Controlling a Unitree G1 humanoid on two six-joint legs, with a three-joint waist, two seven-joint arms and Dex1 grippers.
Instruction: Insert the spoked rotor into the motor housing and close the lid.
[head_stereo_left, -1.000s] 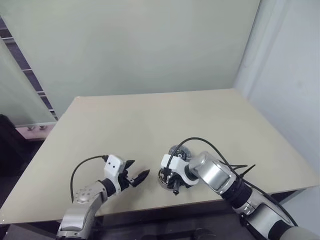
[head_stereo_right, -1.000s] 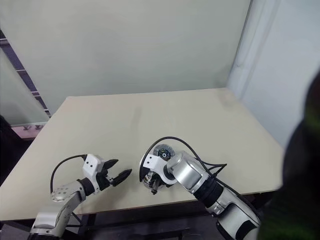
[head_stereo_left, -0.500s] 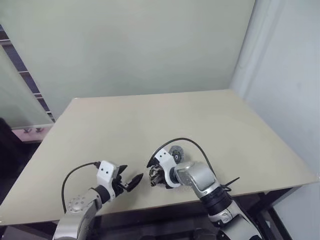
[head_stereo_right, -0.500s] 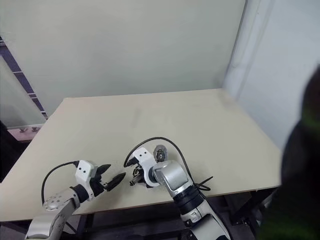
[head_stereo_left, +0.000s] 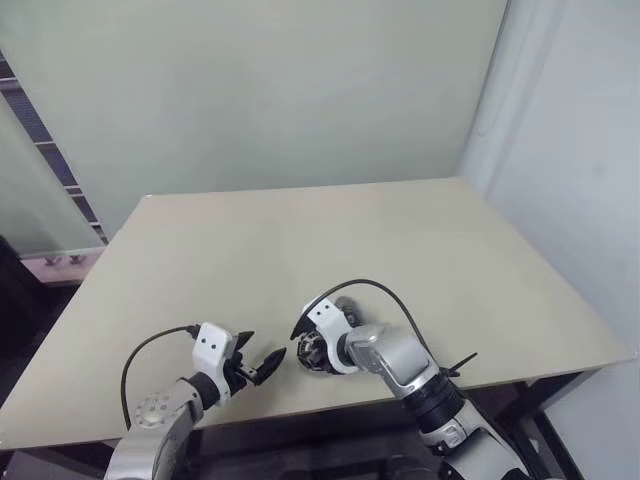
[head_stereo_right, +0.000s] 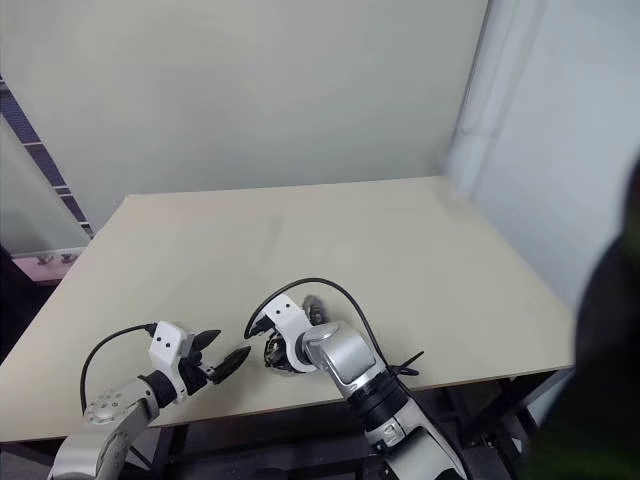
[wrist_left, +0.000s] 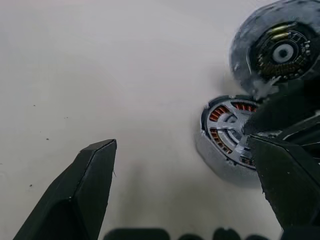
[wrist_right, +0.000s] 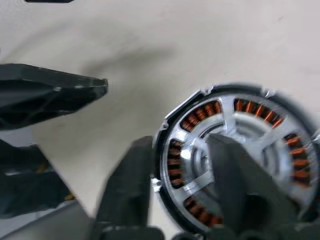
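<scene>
My right end effector (wrist_right: 175, 200) has swung left over the housing (wrist_right: 235, 160), fingers now apart around the seated rotor (wrist_right: 227, 150). My left end effector (wrist_left: 185, 185) stays wide open. The wrist half hides the lid (wrist_left: 280, 52).

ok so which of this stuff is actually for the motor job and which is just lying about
For the job: motor housing; spoked rotor, sitting in the housing; dark round disc beside it, probably the lid.
Just there: table; black cable on the right arm.
</scene>
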